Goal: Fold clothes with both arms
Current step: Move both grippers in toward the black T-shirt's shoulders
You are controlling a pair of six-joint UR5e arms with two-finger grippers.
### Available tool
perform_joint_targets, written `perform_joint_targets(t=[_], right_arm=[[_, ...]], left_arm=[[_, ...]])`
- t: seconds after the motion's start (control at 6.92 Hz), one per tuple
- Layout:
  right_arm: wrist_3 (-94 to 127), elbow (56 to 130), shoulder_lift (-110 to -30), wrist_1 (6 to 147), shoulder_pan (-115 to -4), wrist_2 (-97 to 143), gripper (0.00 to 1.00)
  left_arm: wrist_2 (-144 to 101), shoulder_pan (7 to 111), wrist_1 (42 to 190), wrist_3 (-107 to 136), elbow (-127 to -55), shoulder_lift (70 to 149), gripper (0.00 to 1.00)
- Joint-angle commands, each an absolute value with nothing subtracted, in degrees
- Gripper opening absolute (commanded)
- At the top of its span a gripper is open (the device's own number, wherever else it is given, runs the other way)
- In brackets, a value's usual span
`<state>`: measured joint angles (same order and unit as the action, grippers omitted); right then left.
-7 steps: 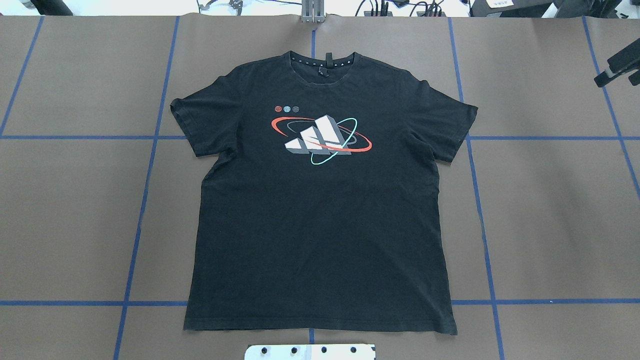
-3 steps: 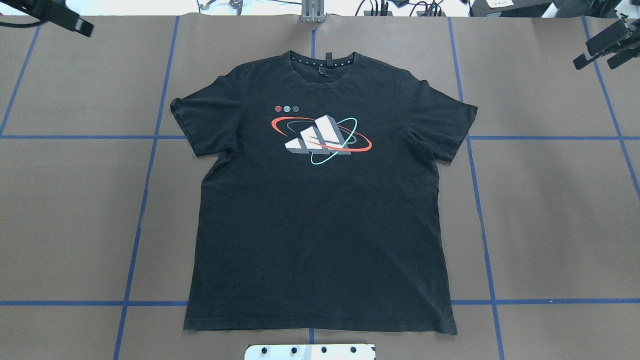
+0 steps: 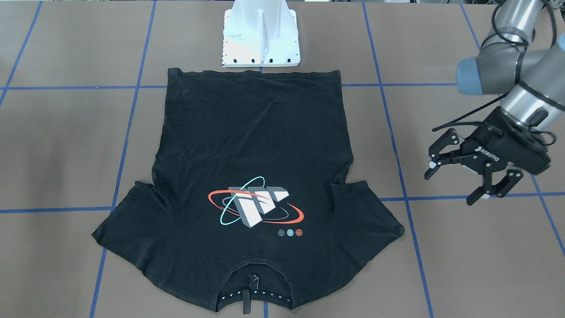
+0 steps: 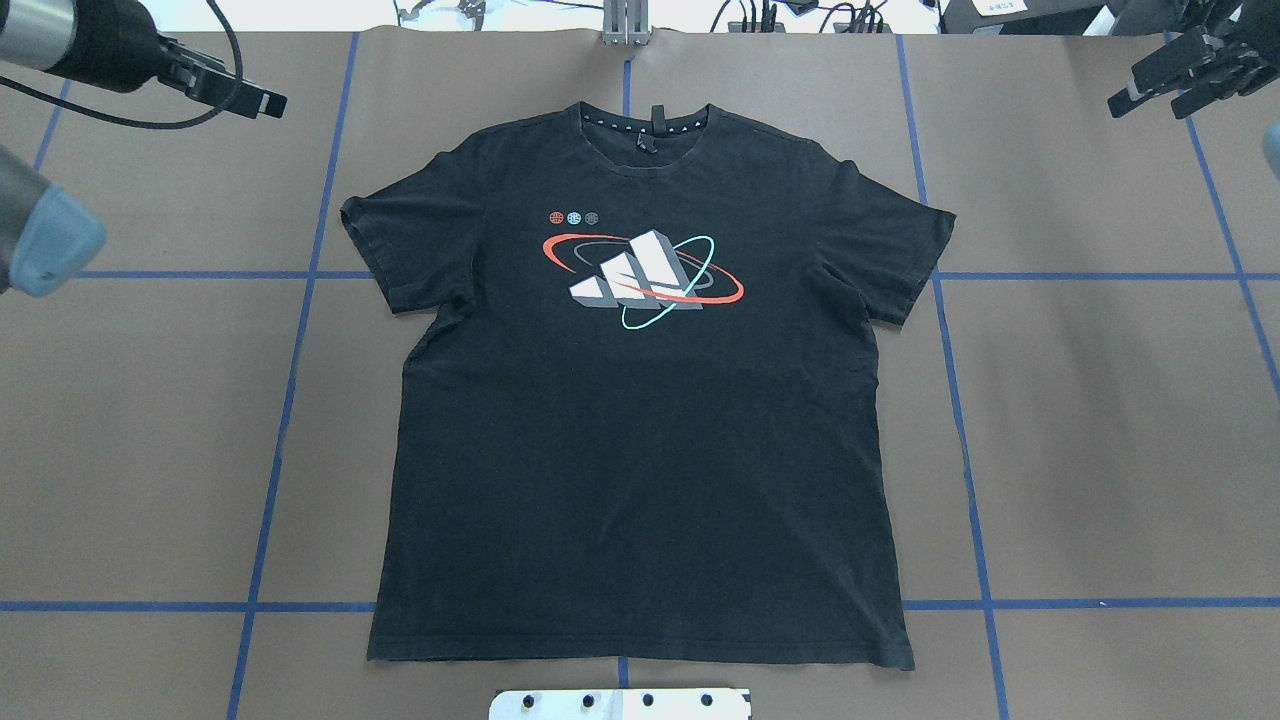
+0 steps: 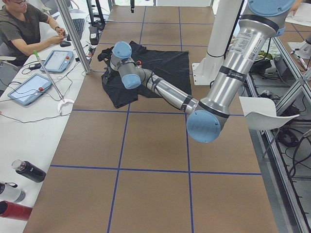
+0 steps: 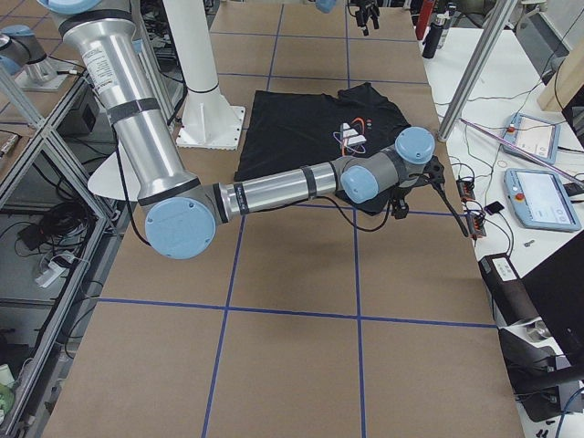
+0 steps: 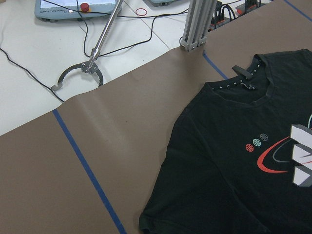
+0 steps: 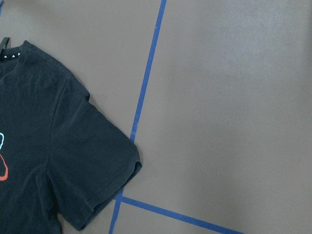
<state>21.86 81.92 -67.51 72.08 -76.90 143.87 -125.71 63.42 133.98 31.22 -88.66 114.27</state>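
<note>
The black T-shirt (image 4: 640, 420) lies flat on the brown table with the logo (image 4: 645, 275) up and the collar (image 4: 645, 125) on the far side. It also shows in the front-facing view (image 3: 251, 154). My left gripper (image 4: 255, 100) hovers beyond the shirt's left sleeve (image 4: 385, 240). In the front-facing view it (image 3: 452, 185) is open and empty. My right gripper (image 4: 1150, 95) hovers at the far right, well clear of the right sleeve (image 4: 905, 260), and looks open and empty. The wrist views show the collar (image 7: 243, 80) and the right sleeve (image 8: 92, 165), with no fingers in sight.
The white pedestal base (image 3: 260, 39) stands at the shirt's hem. Blue tape lines (image 4: 955, 400) cross the brown table. Beyond the far edge are a metal post (image 7: 197, 24), cables, a reach-grabber tool (image 7: 80, 73) and tablets; an operator (image 5: 22, 31) sits there.
Both arms have swung into the overhead view at the far corners. The left gripper moved right toward the shirt's left shoulder; the right gripper moved left and farther away. The shirt has not moved.
</note>
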Motion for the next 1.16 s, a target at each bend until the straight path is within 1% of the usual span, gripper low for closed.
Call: perform_joint_targets(t=[0.0,0.14,0.43,0.58,0.72,0.87,1.01], right_arm=[[26.16,78.86,-65.92,64.55,-72.62,137.83,1.00],[32.02,75.62,-65.05,59.47,-71.21,137.81,1.00],[39.09,72.00,-64.34,51.44,-67.95,136.58,0.99],[42.94,71.98,-63.90,50.37,-65.59,136.41,0.99],[43.24,70.42,-64.07,46.10,-62.70,132.58,0.99],[44.63,69.44,-63.81,44.84,-60.14,127.84,0.99],[44.74,68.30,-63.11,44.82,-59.42,126.49,0.96]], left_arm=[[-125.24,61.62,138.34,43.38,-81.07,117.49,1.00],[-124.03,58.22,139.04,47.07,-79.47,118.73,1.00],[-108.37,50.84,146.74,58.66,-78.32,118.65,1.00],[-106.80,50.19,147.21,59.32,-77.79,118.65,1.00],[-106.09,50.19,147.83,59.15,-77.00,118.39,1.00],[-104.00,50.19,151.57,59.24,-74.56,118.56,0.99],[-103.97,50.10,152.22,59.24,-73.05,118.91,0.99]])
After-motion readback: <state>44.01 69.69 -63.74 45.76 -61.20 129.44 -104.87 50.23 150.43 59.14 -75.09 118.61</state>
